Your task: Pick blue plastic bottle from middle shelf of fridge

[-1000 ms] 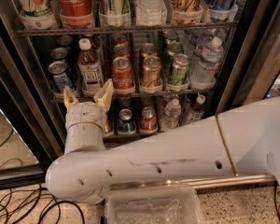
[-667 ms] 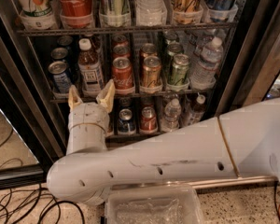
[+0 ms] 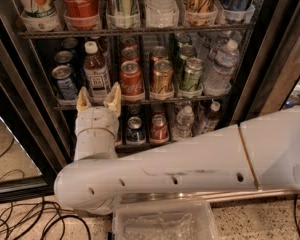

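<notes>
The fridge [image 3: 270, 69] stands open with wire shelves full of drinks. On the middle shelf [image 3: 190, 99] the blue plastic bottle [image 3: 96, 74] stands second from the left: brown drink, white cap, white label with dark blue print. My gripper [image 3: 98, 97] is open, its two tan fingertips [image 3: 83, 98] pointing up just below and in front of the bottle's base, one on each side of it. The fingers do not touch the bottle. My white arm [image 3: 190, 161] crosses the lower part of the view.
A blue can [image 3: 65, 82] stands left of the bottle, a red Coca-Cola can [image 3: 131, 79] right of it, then orange and green cans and a clear water bottle [image 3: 221, 66]. More drinks fill the top and bottom shelves. A clear plastic bin [image 3: 162, 221] and cables [image 3: 15, 224] lie on the floor.
My gripper has hardly moved near the bottle's base, fingers still spread. The drinks have not moved.
</notes>
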Motion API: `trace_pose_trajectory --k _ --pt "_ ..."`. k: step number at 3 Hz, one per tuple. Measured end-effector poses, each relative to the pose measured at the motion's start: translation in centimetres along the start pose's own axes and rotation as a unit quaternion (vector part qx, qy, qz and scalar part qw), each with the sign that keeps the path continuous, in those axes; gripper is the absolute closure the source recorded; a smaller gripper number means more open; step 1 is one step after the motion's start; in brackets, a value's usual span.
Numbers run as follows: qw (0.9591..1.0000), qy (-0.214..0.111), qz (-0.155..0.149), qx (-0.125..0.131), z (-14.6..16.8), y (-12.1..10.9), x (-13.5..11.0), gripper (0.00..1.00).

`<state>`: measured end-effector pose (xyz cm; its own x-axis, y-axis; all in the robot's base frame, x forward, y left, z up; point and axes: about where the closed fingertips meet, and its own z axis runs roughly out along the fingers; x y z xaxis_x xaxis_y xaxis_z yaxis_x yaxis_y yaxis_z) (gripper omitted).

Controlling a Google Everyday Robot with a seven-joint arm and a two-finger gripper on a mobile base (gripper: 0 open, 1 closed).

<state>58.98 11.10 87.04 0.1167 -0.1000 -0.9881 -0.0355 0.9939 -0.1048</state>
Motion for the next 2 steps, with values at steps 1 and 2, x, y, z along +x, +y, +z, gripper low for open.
trace_pose_trajectory --k 1,2 --pt "0.9999 0.002 0.004 -0.010 1.15 0.04 0.00 0.35" --pt "0.9998 0.003 0.010 -0.016 2.07 -0.18 -0.08 0.34"
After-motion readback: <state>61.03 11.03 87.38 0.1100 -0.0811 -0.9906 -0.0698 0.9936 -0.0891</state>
